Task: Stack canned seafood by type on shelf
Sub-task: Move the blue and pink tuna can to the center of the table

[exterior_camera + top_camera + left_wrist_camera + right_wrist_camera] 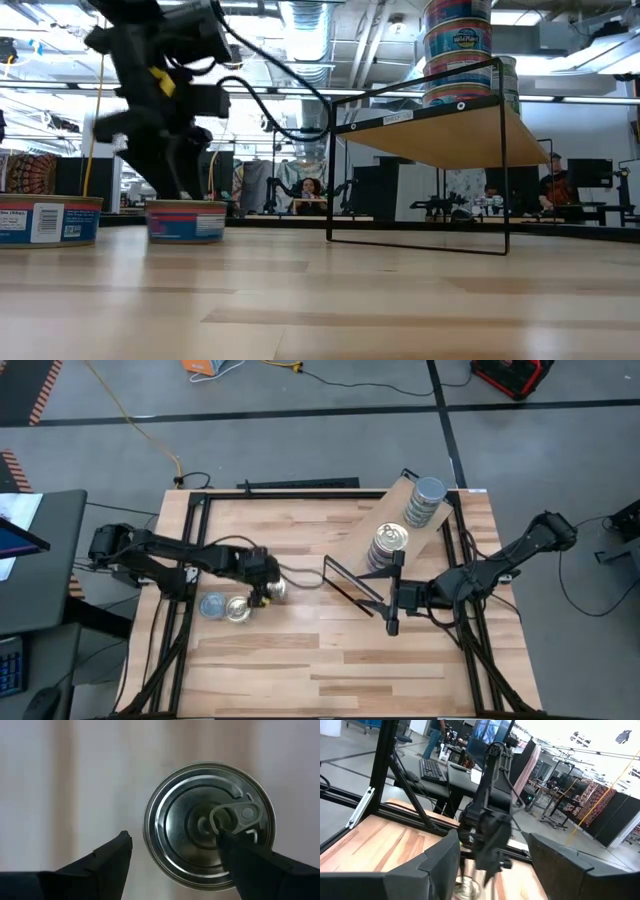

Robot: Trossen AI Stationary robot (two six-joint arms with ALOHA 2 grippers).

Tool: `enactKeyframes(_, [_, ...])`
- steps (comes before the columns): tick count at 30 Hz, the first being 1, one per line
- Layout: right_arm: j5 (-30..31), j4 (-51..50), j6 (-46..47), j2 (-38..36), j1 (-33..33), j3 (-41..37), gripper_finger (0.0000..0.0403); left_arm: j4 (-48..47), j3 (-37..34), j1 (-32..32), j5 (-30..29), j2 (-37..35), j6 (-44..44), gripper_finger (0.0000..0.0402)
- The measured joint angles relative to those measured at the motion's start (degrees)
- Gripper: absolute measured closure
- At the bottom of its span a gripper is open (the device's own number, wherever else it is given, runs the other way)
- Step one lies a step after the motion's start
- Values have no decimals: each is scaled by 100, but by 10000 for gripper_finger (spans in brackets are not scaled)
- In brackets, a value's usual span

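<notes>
While the left claw is hanging over a silver-lidded tin on the left part of the desk, its fingers are standing apart, one on either side of the lid and clamped on nothing. Just beside that tin, two more are lying on the desk: a gold-lidded tin and a blue-lidded tin. Over on the right, the shelf is sitting at an angle, carrying a gold-lidded stack and a blue-lidded stack. The right claw is waiting near the shelf's front corner, its fingers apart and holding nothing.
</notes>
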Motion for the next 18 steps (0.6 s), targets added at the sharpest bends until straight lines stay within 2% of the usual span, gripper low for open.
enactKeyframes(3, [0,-30,61,6,-3,0,132,303,-12,-445,189,8,-182,109])
enactKeyframes(12, [-4,-32,436,50,-204,-4,132,1479,2,-1481,12,13,-383,109])
enactKeyframes(18, [-7,-28,553,50,-264,-4,132,603,523,-1615,-242,0,-917,109])
